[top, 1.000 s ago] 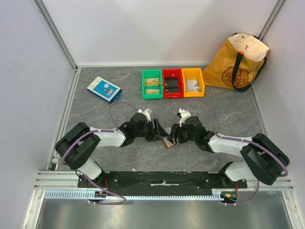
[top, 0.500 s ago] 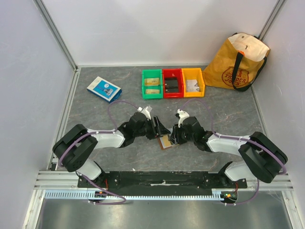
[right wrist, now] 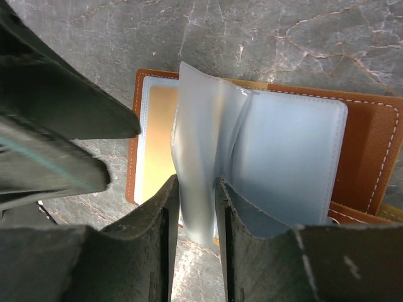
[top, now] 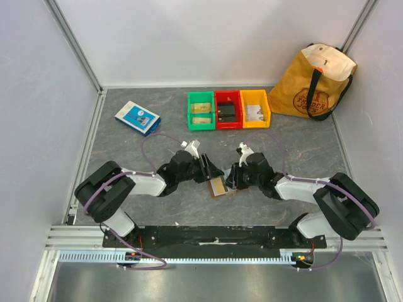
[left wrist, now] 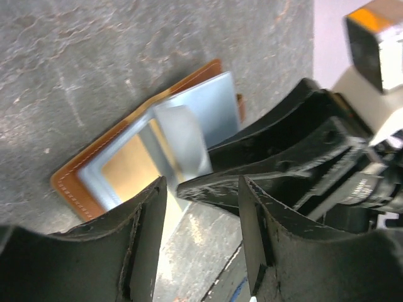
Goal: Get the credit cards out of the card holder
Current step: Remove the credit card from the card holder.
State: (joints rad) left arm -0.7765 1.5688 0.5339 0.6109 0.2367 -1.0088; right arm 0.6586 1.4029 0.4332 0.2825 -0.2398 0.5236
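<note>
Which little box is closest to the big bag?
The orange bin, at the row's right end; the red bin and green bin sit farther away.

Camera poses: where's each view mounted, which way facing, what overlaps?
Top: fixed above and behind, looking down at the table; left arm and right arm show.
Left wrist: on the left arm, looking down past the open left claw at the wallet.
Right wrist: on the right arm, looking down; the right claw pinches the wallet's clear sleeve.
Shared: the wallet.
</note>
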